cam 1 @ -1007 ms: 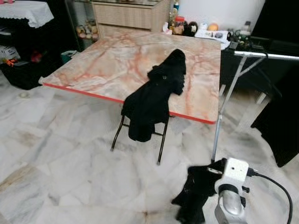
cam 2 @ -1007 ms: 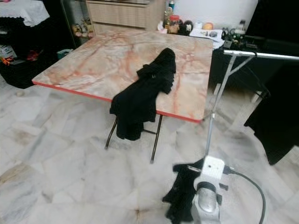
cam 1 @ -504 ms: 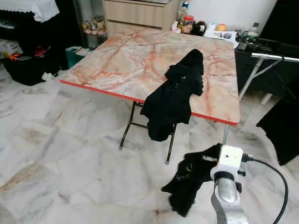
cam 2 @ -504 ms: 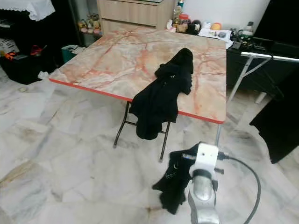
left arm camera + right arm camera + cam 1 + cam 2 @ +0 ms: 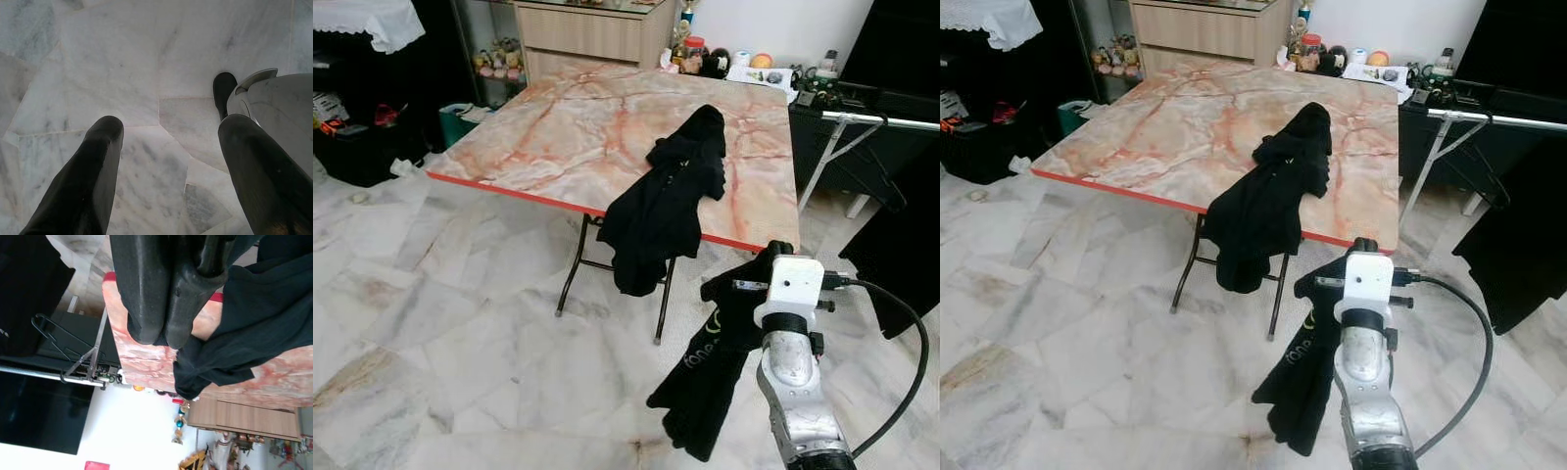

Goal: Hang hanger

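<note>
**Right arm holds a dark garment up beside the marble table**

The right gripper [image 5: 159, 330] is raised in front of the robot, near the corner of the folding table, and its two black fingers [image 5: 142, 289] are pressed together on a thin black hanger [image 5: 215, 254] that runs between them. A black garment [image 5: 710, 377] with pale lettering hangs from that grip and drapes down toward the marble floor [image 5: 431, 333]; from the head views it cannot be told whether its lower end touches the floor. The silver right arm [image 5: 1363, 392] rises from the lower edge of the head views, with a white camera block at the wrist and a black cable looping off to the right.

A second black garment [image 5: 666, 201] lies on the pink-veined tabletop [image 5: 568, 127] and spills over its red front edge, hanging down in front of the black folding legs. At the far edge of the tabletop stand jars, a round orange thing and other small items, too small to name.

To the right of the table runs a metal clothes rail [image 5: 891, 119] on slanted supports; in the right wrist view an empty black wire hanger [image 5: 54, 333] hangs from it. Dark fabric hangs at the far right of the scene.

The left gripper [image 5: 168, 161] points down at the marble floor, its fingers [image 5: 90, 171] spread wide apart and holding nothing; a black foot of the robot shows beside them.
</note>
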